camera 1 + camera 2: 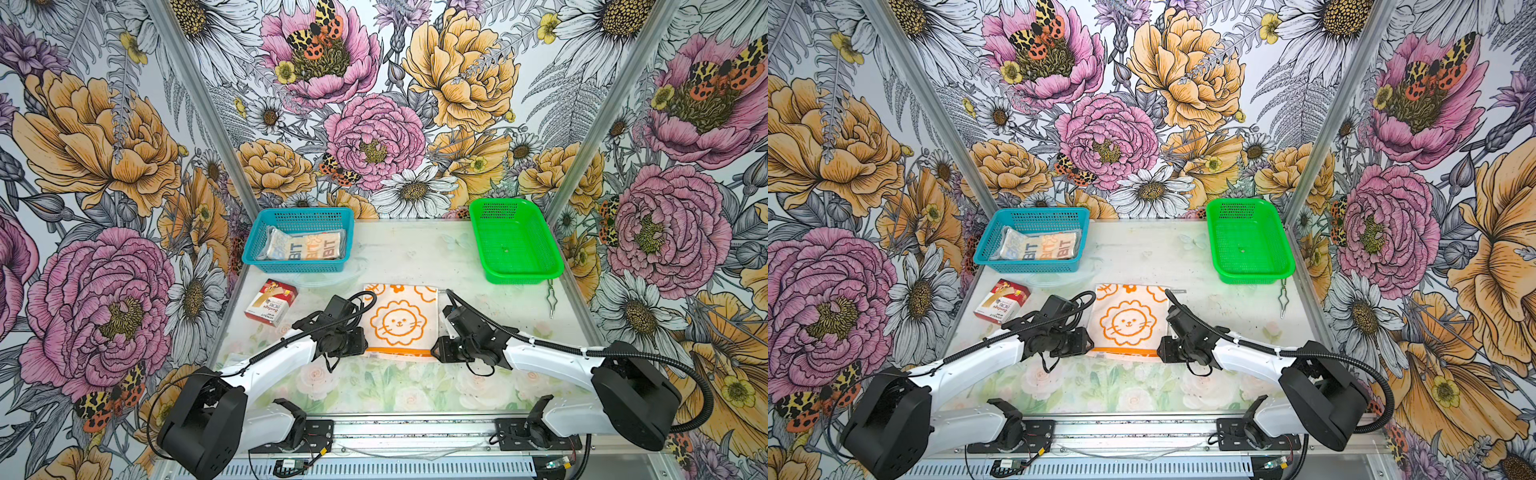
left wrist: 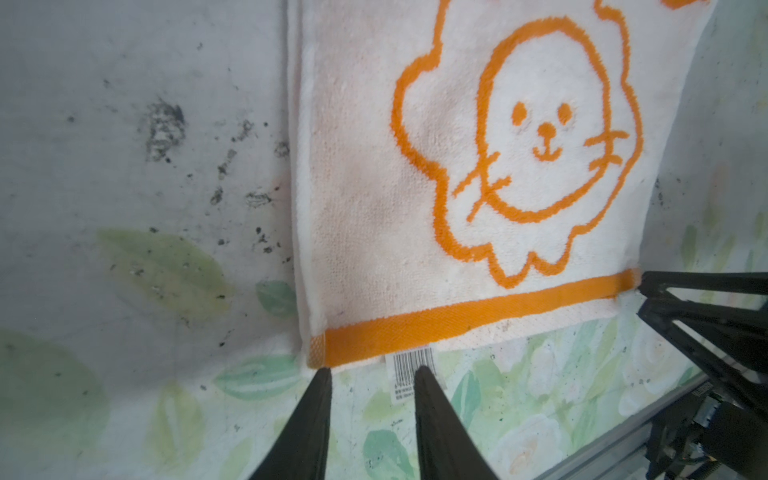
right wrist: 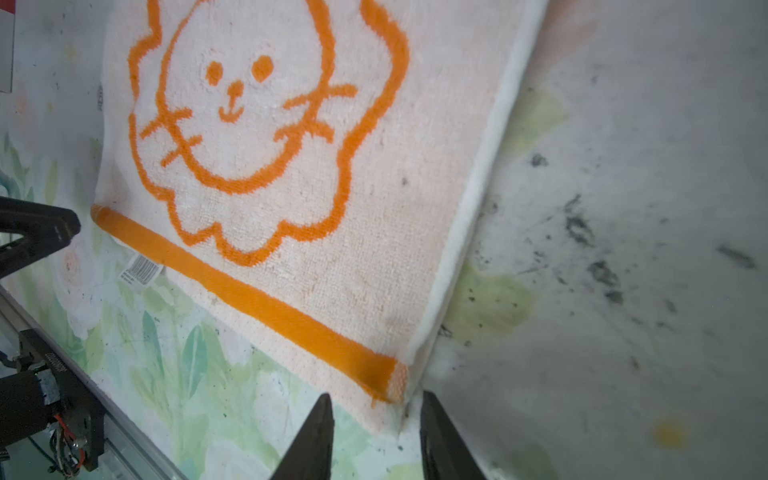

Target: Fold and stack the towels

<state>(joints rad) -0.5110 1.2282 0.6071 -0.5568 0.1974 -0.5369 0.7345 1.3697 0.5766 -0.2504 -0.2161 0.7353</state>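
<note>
Left wrist, lion towel [image 2: 374,216] cropped, tag [image 2: 401,370] pt. hidden

At the centre of both top views the lion towel [image 1: 399,322] is showing a fuzzy, looped terry cloth, its orange band [image 2: 457,318] lying flatter and tighter-woven, with a paper barcode tag [image 2: 401,370] peeking out beneath. The table [image 1: 415,257] is looking matt and scuffed with black smudges. At upper left the blue basket [image 1: 297,265] is reading as perforated plastic, the rabbit towel [image 1: 305,245] inside gleaming under clear film; at upper right the green basket [image 1: 521,277] is shining glossier. The box [image 1: 271,302] is looking like smooth printed cardboard. The left gripper [image 2: 372,370] is showing matt black fingers
</note>
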